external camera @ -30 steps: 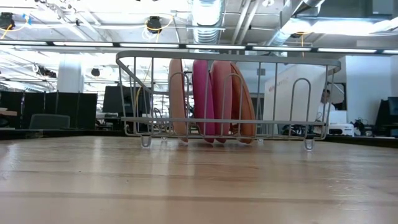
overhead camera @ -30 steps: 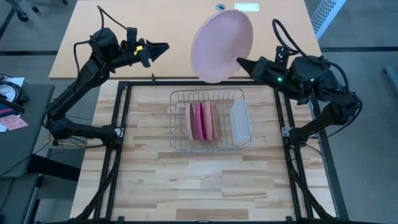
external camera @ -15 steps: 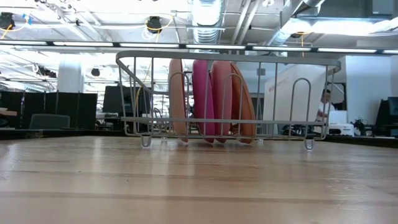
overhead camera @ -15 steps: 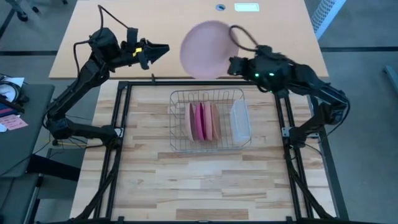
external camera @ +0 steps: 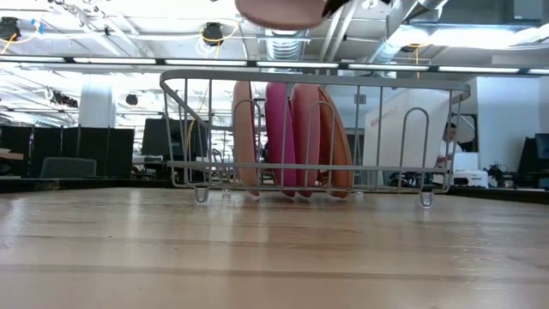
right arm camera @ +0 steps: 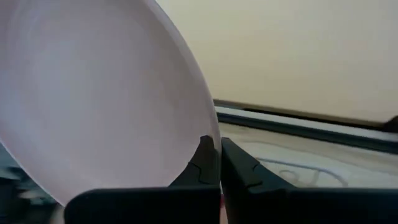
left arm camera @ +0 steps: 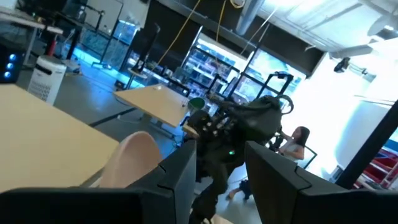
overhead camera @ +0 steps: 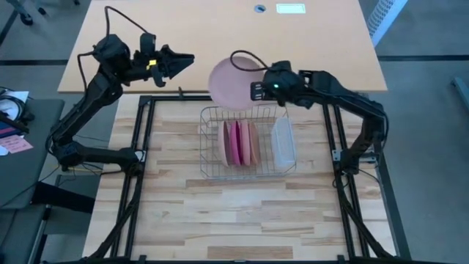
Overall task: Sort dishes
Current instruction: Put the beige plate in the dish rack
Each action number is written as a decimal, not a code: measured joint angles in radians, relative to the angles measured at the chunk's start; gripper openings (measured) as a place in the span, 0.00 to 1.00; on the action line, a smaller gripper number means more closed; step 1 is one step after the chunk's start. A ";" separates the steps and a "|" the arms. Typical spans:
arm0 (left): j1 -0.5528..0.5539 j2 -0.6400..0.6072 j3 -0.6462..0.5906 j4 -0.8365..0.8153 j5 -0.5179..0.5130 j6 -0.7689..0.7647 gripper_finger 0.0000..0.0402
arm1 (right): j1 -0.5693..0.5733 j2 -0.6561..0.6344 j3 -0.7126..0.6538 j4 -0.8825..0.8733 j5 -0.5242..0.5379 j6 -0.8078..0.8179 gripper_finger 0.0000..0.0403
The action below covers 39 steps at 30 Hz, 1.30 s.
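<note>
- The bench [overhead camera: 183,220] of pale wood planks carries a wire rack [overhead camera: 209,139] near its far middle; a tan tabletop [overhead camera: 146,29] lies beyond it.
- The right arm reaches across above the rack's far edge, and the right gripper [overhead camera: 253,89] is closed tight on the rim of a pale pink plate [overhead camera: 229,82]. The right wrist view shows its two dark fingers [right arm camera: 205,163] pinching the plate's edge [right arm camera: 124,93] with only the rim between them.
- That pale pink plate hangs in the air, held at its right edge, above the rack's far rail and clear of the dishes below; in the low view only its lower edge [external camera: 279,12] shows, above the rack [external camera: 313,81].
- The left arm waits over the far left corner of the bench, and the left gripper [overhead camera: 185,60] points toward the held plate with its fingers [left arm camera: 180,171] partly apart and nothing between them.
- Inside the rack stand the other plates on edge, side by side: a salmon-orange plate [overhead camera: 225,143] at the left, a magenta plate [overhead camera: 236,143] next to it, and two more salmon-orange ones [overhead camera: 251,141] at the right.
- A translucent tub [overhead camera: 283,144] sits at the rack's right end, just beside the standing plates.
- A person [left arm camera: 297,142] shows in the room behind, seen from the left wrist.
</note>
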 joint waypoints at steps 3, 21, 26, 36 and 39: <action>0.000 0.003 0.000 -0.016 -0.001 0.000 0.33 | -0.015 0.033 0.000 -0.037 0.050 -0.044 0.00; 0.000 0.002 0.000 -0.043 -0.015 0.008 0.33 | -0.042 0.098 -0.001 0.031 0.010 -0.228 0.00; 0.000 0.002 0.000 -0.056 -0.014 0.015 0.33 | -0.083 0.095 0.000 -0.074 -0.327 -0.231 0.00; 0.000 0.002 0.000 -0.056 -0.019 0.019 0.33 | -0.107 0.052 -0.001 -0.103 -0.794 -0.312 0.00; 0.000 0.002 0.000 -0.056 -0.022 0.019 0.33 | -0.108 0.046 0.000 -0.095 -0.939 -0.364 0.00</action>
